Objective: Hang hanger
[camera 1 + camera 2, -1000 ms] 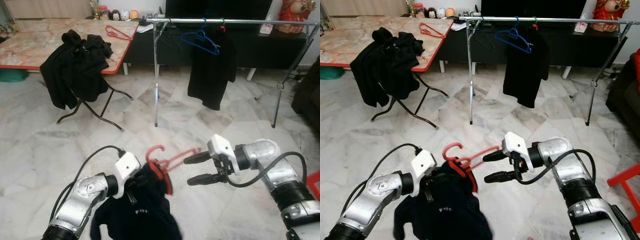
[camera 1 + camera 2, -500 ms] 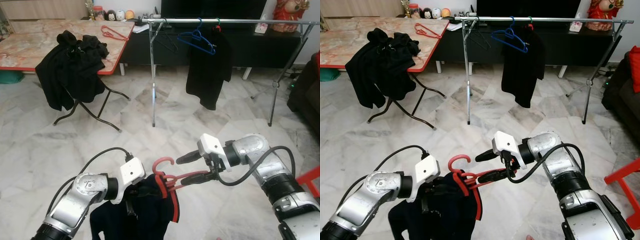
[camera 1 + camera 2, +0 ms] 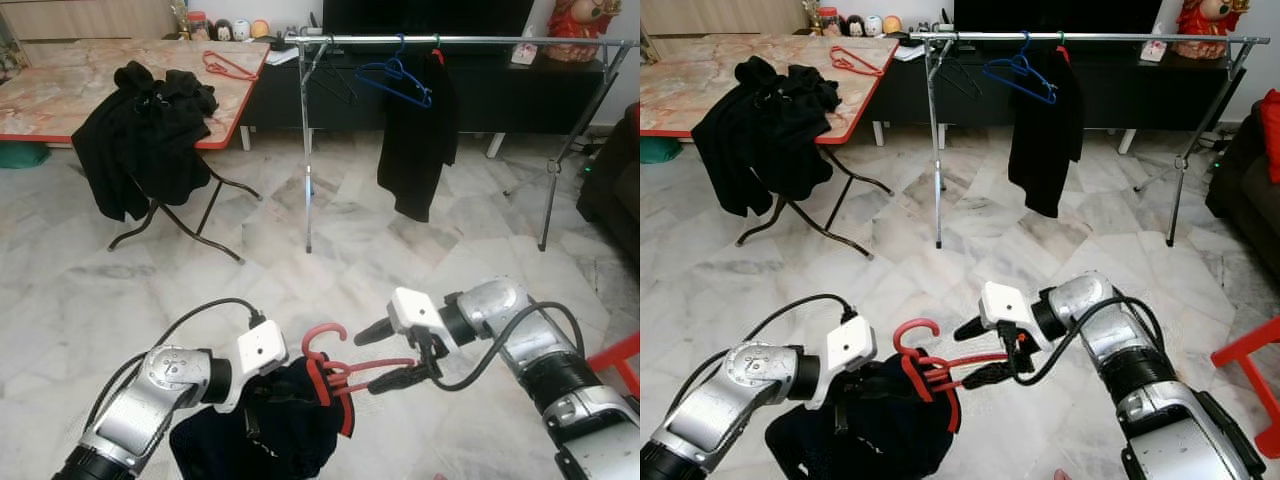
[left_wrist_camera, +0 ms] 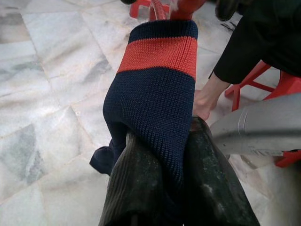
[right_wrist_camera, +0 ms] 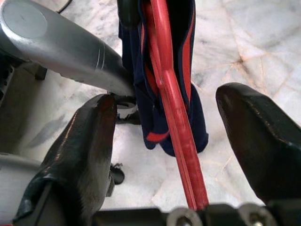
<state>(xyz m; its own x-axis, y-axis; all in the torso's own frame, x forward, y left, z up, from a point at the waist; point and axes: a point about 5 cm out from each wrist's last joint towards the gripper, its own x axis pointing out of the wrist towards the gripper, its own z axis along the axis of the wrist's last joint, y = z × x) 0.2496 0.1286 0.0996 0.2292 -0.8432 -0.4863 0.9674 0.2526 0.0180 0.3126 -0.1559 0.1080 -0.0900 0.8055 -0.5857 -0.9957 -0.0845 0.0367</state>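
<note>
Below the clothes rail (image 3: 460, 41), the left gripper (image 4: 162, 188) clamps a navy, red-striped garment (image 4: 157, 94); the right gripper (image 5: 164, 141), jaws wide, straddles its red hanger (image 3: 345, 365).

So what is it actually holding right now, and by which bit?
The left end effector pinches the navy knitted garment with the red stripe by its fabric. The right one straddles the red plastic hanger's arm, open.

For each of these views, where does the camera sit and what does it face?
Left and right eye views: head camera, looking down at both silver arms, the red hanger, the clothes rack.
Left wrist view: along the left gripper clamping the navy garment.
Right wrist view: between the right gripper fingers, open around the hanger.
Shared: hanger and garment.
</note>
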